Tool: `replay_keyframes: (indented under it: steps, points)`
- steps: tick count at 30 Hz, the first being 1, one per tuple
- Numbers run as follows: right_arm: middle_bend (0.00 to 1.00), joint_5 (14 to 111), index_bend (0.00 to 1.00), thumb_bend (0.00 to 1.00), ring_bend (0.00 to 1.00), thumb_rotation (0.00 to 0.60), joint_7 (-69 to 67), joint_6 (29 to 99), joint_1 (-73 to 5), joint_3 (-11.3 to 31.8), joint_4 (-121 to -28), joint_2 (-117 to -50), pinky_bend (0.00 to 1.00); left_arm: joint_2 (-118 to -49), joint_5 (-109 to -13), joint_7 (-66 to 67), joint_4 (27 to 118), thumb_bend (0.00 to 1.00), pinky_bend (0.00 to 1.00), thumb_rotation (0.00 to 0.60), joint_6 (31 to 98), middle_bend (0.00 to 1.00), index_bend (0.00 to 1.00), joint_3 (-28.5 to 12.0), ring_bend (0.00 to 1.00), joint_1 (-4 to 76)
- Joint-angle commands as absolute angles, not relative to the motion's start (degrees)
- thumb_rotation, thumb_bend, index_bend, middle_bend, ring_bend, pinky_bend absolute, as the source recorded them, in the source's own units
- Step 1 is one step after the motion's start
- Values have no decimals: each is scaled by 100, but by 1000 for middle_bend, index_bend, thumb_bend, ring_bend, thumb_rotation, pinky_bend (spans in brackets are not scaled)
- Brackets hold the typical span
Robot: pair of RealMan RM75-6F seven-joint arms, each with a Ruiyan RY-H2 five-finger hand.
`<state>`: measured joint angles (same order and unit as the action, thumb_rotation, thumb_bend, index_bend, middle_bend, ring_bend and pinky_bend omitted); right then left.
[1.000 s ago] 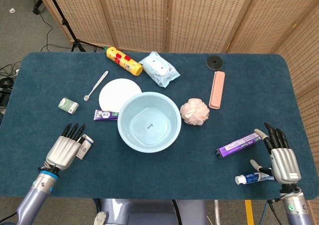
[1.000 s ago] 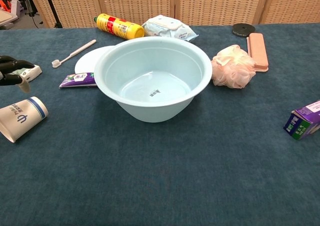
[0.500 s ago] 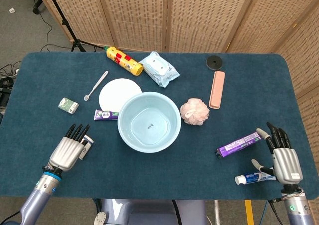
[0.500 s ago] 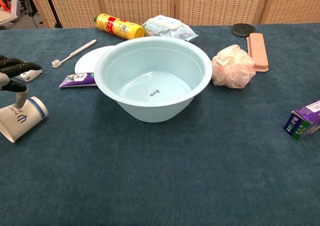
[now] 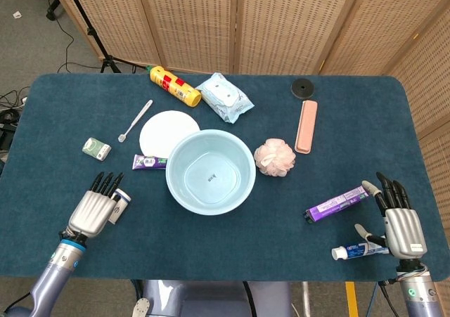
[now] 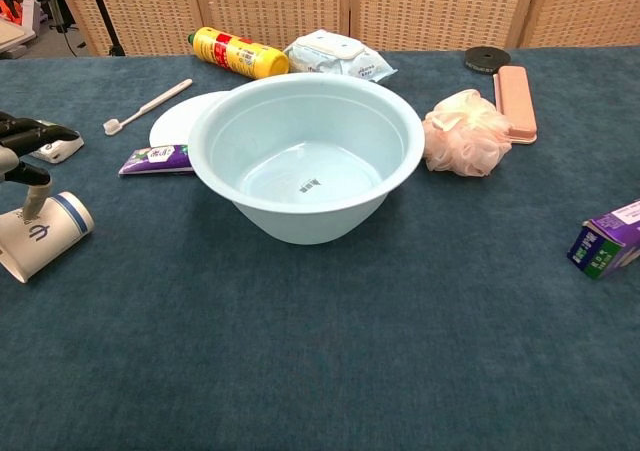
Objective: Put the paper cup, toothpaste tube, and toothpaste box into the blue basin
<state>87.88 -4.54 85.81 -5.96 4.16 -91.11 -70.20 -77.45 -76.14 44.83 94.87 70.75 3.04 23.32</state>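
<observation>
Reached with spread, empty left hand [image 5: 91,208] over toppled paper cup [image 6: 40,234], left of blue basin [image 5: 211,171], risking rolling it away; right hand [image 5: 401,222] open near toothpaste tube [image 5: 357,249] and toothpaste box [image 5: 336,203].

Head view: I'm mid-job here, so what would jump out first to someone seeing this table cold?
The blue basin sits empty at the middle of the table. The left hand lies over the paper cup, which lies on its side at the near left. At the near right, the right hand hovers above the toothpaste tube, with the purple toothpaste box just beyond.
</observation>
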Motion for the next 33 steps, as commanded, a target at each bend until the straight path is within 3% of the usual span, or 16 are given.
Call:
replay_keyframes:
  steps: [1,16,33]
  points:
    - [0,8781,146,206,0,600,-459,8584,-593,420,-9107,-7018,0,-7818,-7643,4435,9365,222,89,600,7080,99,565,276,81,2324]
    - [0,8780,146,207,0,600,-448,8571,-597,415,-9110,-7028,0,-7818,-7957,4168,9189,318,90,600,7278,138,659,195,105,2233]
    - [0,8777,146,207,0,600,-452,8572,-597,418,-9118,-7022,0,-7645,-7983,3885,9164,391,90,600,7396,149,692,17,107,2149]
